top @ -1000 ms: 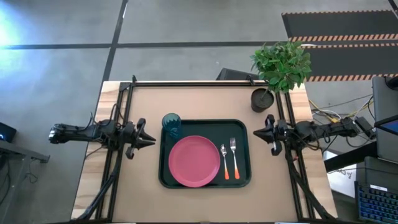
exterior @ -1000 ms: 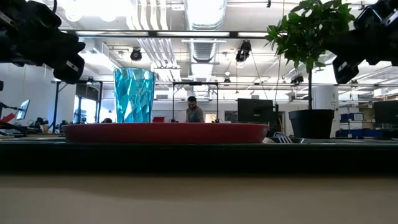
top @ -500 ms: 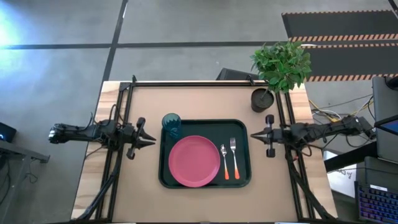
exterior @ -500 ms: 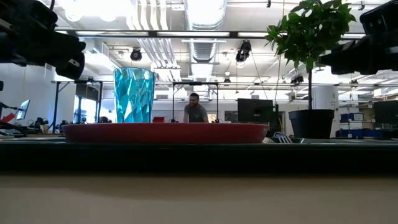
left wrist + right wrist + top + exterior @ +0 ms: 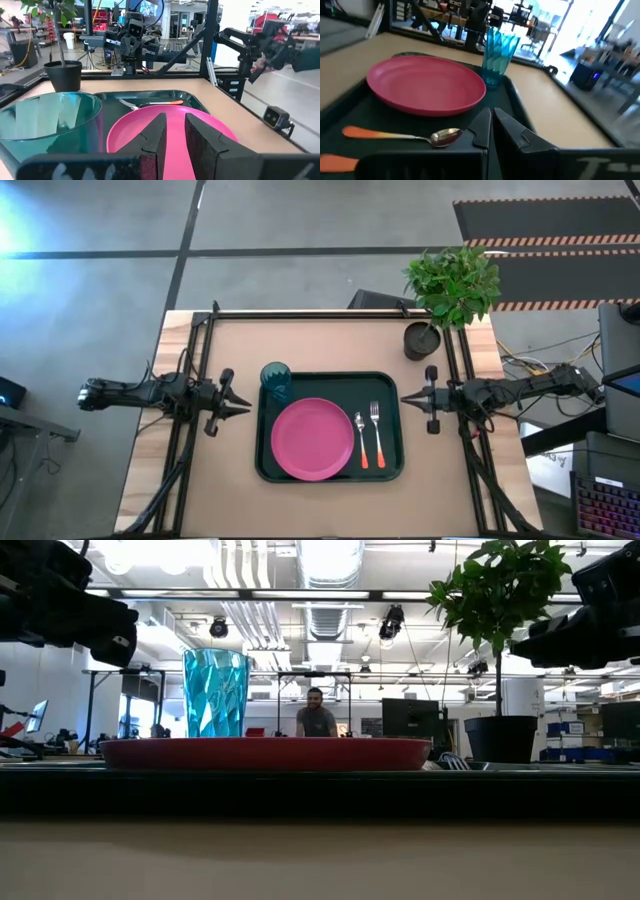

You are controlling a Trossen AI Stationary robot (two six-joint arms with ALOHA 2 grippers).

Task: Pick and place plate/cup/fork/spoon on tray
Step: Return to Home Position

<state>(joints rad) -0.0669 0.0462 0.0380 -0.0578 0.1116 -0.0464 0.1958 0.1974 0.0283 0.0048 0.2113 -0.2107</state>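
The dark green tray (image 5: 390, 385) lies in the middle of the table. On it are the pink plate (image 5: 312, 439), the spoon (image 5: 361, 438) and the fork (image 5: 376, 430), side by side to the plate's right. The teal cup (image 5: 276, 379) stands upright at the tray's far left corner. My left gripper (image 5: 246, 408) hovers beside the tray's left edge, empty, its fingers a narrow gap apart (image 5: 175, 131). My right gripper (image 5: 403, 398) hovers beside the tray's right edge, shut and empty (image 5: 491, 122).
A dark pot with a green plant (image 5: 421, 340) stands at the table's far right, just behind my right arm. Black frame rails (image 5: 196, 370) run along the table's left, right and far sides. A person (image 5: 317, 721) stands far off in the room.
My right gripper has turned about its own axis and come down a little. The tableware on the tray has kept still.
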